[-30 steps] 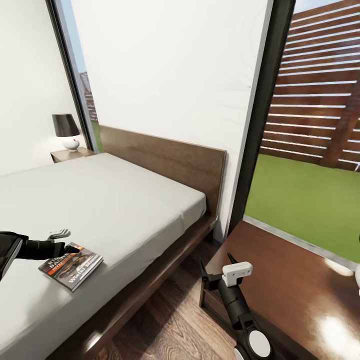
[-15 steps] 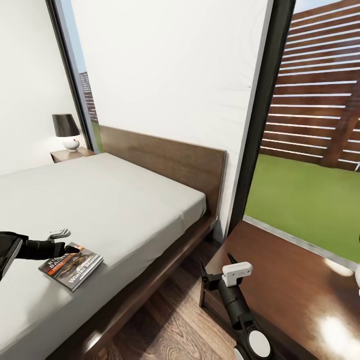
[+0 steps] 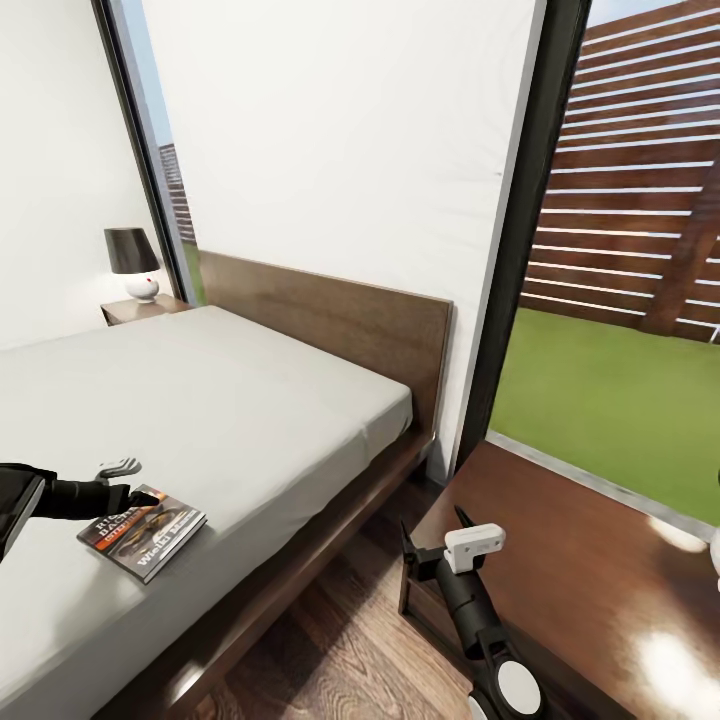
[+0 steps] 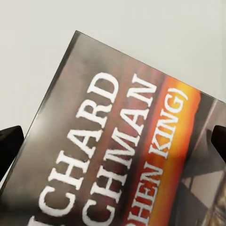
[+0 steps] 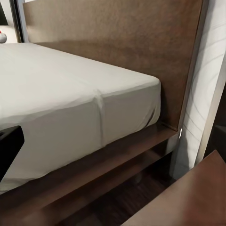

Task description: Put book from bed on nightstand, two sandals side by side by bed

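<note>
Left gripper (image 3: 140, 497) is at the book (image 3: 143, 530), which lies flat on the bed (image 3: 230, 420) near its front edge. In the left wrist view the book (image 4: 117, 155) spans the space between two dark fingertips (image 4: 9, 146) seen at either side, so the jaws are spread wide and straddle the cover — not yet pinching it. In the head view the tip looks to be touching the book's far edge; actual contact we can't confirm.

Farther back, a nightstand (image 3: 140, 310) with a lamp (image 3: 132, 262) sits beside the headboard (image 3: 330, 320). A second nightstand (image 3: 570, 560) is to the right of the bed, much nearer.

Right gripper (image 3: 430, 545) hangs low between bed and near nightstand; we can't tell its jaw state.

We judge we're on the book pickup — first step. A thin book flat on a soft mattress calls for getting a finger under an edge before closing, then carrying it right to the near nightstand. Sandals not addressed yet.
</note>
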